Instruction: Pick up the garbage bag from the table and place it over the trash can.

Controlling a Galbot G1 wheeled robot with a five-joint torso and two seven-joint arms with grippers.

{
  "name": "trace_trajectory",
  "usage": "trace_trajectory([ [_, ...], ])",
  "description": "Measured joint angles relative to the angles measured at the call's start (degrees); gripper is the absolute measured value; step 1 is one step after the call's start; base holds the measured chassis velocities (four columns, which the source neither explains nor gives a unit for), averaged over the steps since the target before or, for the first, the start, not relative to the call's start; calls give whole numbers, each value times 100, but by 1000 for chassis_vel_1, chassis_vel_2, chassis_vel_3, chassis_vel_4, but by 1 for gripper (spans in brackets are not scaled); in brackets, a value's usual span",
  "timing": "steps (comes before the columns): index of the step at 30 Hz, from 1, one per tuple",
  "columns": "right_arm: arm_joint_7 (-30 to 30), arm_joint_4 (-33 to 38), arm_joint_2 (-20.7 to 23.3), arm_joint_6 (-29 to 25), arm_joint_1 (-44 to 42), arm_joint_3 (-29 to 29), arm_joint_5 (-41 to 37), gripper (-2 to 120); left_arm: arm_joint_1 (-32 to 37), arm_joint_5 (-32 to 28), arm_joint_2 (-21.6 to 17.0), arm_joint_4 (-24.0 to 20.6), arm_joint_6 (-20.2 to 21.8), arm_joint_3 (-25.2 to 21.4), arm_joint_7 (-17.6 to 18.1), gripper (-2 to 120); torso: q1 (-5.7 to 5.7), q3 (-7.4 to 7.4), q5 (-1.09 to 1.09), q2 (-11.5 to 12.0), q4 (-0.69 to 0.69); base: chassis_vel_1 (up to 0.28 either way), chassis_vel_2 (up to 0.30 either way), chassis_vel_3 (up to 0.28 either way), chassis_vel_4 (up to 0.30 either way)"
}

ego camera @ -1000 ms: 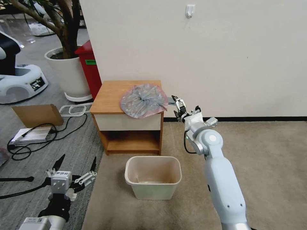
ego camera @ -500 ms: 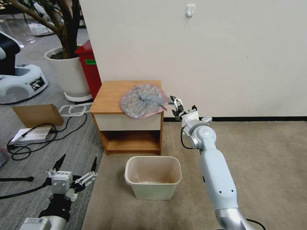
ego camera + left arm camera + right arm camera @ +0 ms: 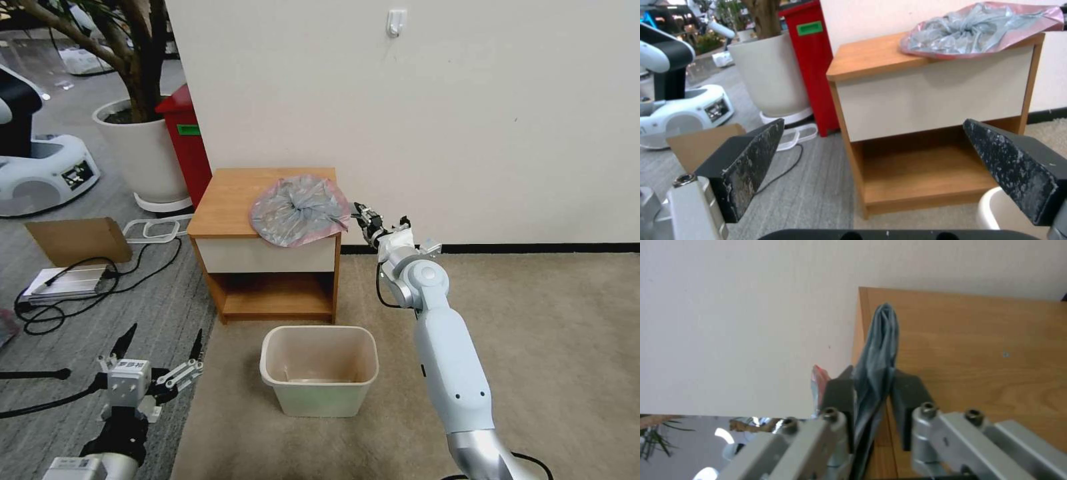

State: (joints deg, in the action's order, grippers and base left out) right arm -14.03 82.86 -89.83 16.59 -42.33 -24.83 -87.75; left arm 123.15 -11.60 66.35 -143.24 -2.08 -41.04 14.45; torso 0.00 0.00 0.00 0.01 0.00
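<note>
right end effector (image 3: 361,215) is closing on the garbage bag's (image 3: 299,209) edge, not yet firmly; the bag lies beyond it on the tabletop (image 3: 233,195); the trash can (image 3: 319,370) sits below.

My right arm (image 3: 453,373) is pale blue-white plastic with a silver round joint cap and a chrome collar; a black cable loops beside the wrist. Its right gripper (image 3: 871,396) has matte black pads on silver links with hex screws. My left gripper (image 3: 148,363) has black tapered fingers (image 3: 746,163), scuffed with white specks, on a white block with silver linkages.
</note>
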Motion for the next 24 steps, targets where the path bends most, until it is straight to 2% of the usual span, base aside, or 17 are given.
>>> trace_trajectory([
  [5,76,39,-2,-8,-34,8,-71,0,22,105,46,0,-36,1,-20,100,0,0,0,0,0,0,0,0,0],
  [10,16,278,33,-8,-176,28,-96,0,25,115,51,0,-41,2,-23,100,0,0,0,-1,1,0,0,0,0],
  [13,-153,759,120,-1,-424,84,-196,0,33,131,64,0,-52,2,-24,100,0,0,0,0,0,0,0,0,0],
  [15,-321,1421,253,3,-847,197,-244,0,39,139,75,0,-61,2,-27,100,0,1,0,-1,0,0,0,0,0],
  [16,-321,1421,253,3,-847,197,-244,0,39,139,75,0,-61,2,-27,100,0,1,0,-1,0,0,0,0,0],
  [19,-458,2253,335,-43,-1655,380,-53,0,38,141,81,0,-64,6,-29,100,0,1,-1,-1,0,0,0,0,0],
  [20,-458,2253,335,-43,-1655,380,-53,0,38,141,81,0,-64,6,-29,100,0,1,-1,-1,0,0,0,0,0],
  [24,-734,3226,384,-68,-2597,714,107,0,-13,142,89,1,-65,41,-47,100,0,1,-1,-1,0,0,0,0,0],
])
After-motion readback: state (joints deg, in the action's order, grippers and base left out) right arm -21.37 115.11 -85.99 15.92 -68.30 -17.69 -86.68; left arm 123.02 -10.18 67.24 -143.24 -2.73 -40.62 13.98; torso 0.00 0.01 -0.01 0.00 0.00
